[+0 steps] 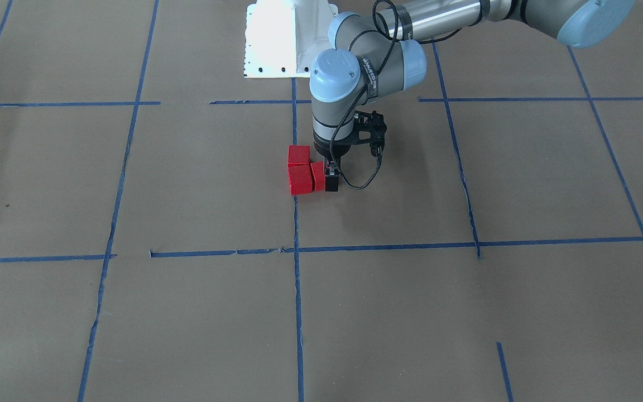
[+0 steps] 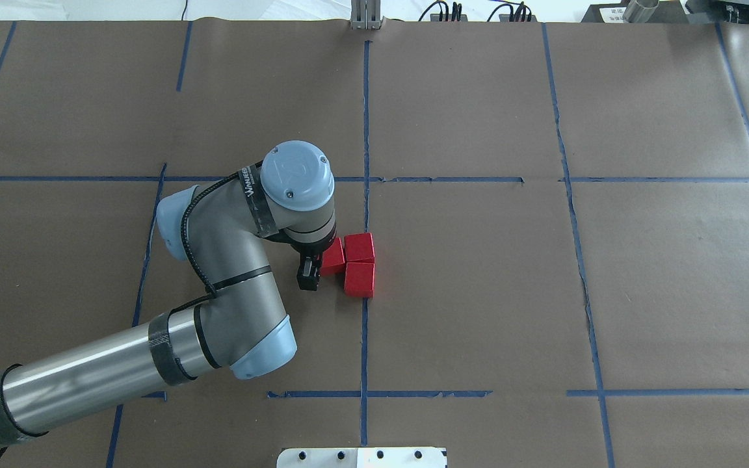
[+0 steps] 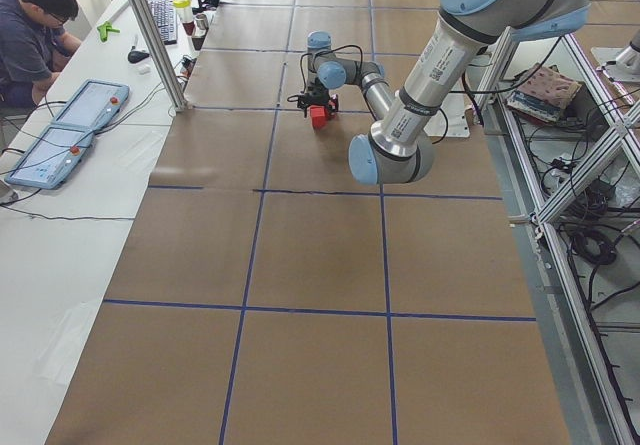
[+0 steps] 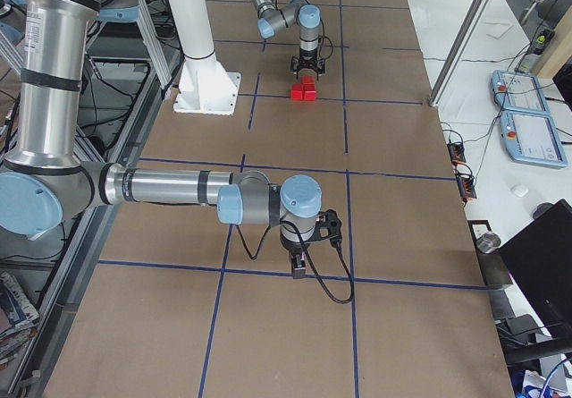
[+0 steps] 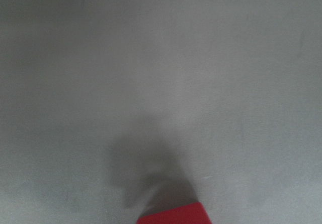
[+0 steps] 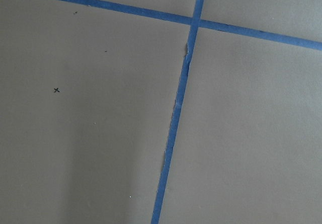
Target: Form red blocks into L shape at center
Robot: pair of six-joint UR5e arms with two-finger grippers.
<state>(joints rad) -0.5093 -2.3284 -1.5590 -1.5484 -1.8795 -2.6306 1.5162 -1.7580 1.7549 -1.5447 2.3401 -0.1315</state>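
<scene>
Since an L calls for a short arm off a straight pair, two of the red blocks (image 2: 359,279) are set touching, one beyond the other, on the middle blue tape line (image 2: 365,130) at the center (image 2: 394,305). The third block (image 2: 332,257) is laid against the left face of the farther one, slightly askew. The left gripper (image 2: 309,273) is held low at this block's left side, apparently to seat it squarely. The gripper is parted, not clamped. The right gripper (image 4: 298,268) is parked well apart, probably to leave room, and its opening cannot be told.
</scene>
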